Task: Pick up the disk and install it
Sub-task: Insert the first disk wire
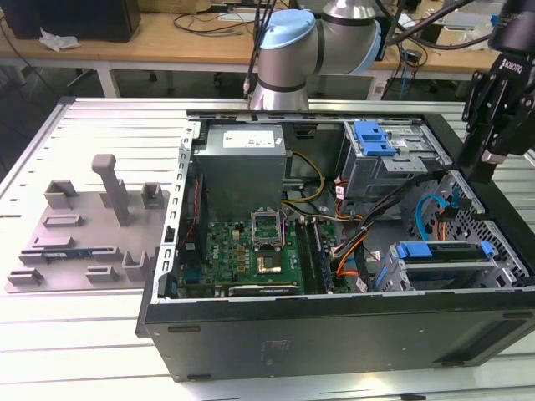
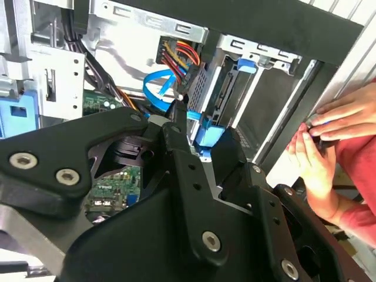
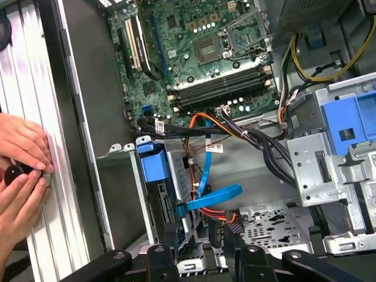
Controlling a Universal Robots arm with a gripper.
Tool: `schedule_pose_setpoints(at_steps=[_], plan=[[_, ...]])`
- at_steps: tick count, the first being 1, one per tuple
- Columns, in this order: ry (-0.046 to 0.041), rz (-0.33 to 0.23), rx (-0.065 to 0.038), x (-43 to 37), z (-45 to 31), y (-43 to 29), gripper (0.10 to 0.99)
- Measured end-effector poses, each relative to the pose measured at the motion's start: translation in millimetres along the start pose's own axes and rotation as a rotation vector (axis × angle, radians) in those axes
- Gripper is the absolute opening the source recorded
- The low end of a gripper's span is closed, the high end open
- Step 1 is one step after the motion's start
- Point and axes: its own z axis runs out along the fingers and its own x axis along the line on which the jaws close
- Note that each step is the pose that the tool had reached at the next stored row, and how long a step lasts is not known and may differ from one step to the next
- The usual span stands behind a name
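**Exterior view.** The computer case [image 1: 334,330] lies open on the worktop [image 1: 84,334]. The disk [image 1: 443,252] sits in the lower drive cage [image 1: 435,277] at the exterior view's right. Its blue rails are carried in the cage guides, which I judge is what holds it square. Its long axis runs from the motherboard [image 1: 267,251] side toward the case's end wall. The gripper [image 1: 483,167] hangs above the case rim, apart from the disk.

**Second wrist view.** The gripper [image 2: 200,141] jaws stand apart with nothing between them, and a blue data cable [image 2: 158,88] lies beyond. The disk [image 2: 226,97] rests in its cage. A person's hands [image 2: 326,138] are beside the case's outer wall.

**First wrist view.** The disk [image 3: 161,205] appears edge-on, with its blue tab [image 3: 154,164] facing the motherboard [image 3: 200,59]. The cable [image 3: 211,197] loops just beside it; I cannot tell whether it is plugged in.
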Motion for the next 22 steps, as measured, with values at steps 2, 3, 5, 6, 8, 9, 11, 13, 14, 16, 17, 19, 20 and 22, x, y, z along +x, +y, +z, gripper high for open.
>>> schedule_pose_setpoints(at_steps=[2,3,5,6,8,9,11,13,14,16,17,19,20,22], plan=[[0.0037,-0.026,0.008,-1.3,3.4,-0.8,0.443],[0.0062,-0.058,0.017,-3.3,8.1,-1.9,0.443],[0.0099,-0.069,0.02,-8.6,11.6,-2.6,0.443],[0.0112,-0.071,0.021,-10.4,12.9,-3.9,0.443],[0.014,-0.073,0.022,-14.0,15.6,-8.8,0.443],[0.0178,-0.072,0.023,-15.8,17.5,-10.8,0.443],[0.0254,-0.071,0.024,-17.2,19.7,-10.8,0.443],[0.0358,-0.06,0.023,-17.7,21.1,-10.9,0.443],[0.0444,-0.05,0.022,-17.9,21.9,-10.9,0.443],[0.0542,-0.009,0.013,-18.5,23.8,-10.9,0.443],[0.0559,0.007,0.009,-18.7,24.8,-10.9,0.443],[0.062,0.026,0.005,-19.3,26.6,-11.0,0.443],[0.0658,0.029,0.005,-19.7,27.4,-11.3,0.443],[0.0791,0.031,0.008,-20.9,31.0,-11.8,0.427]])
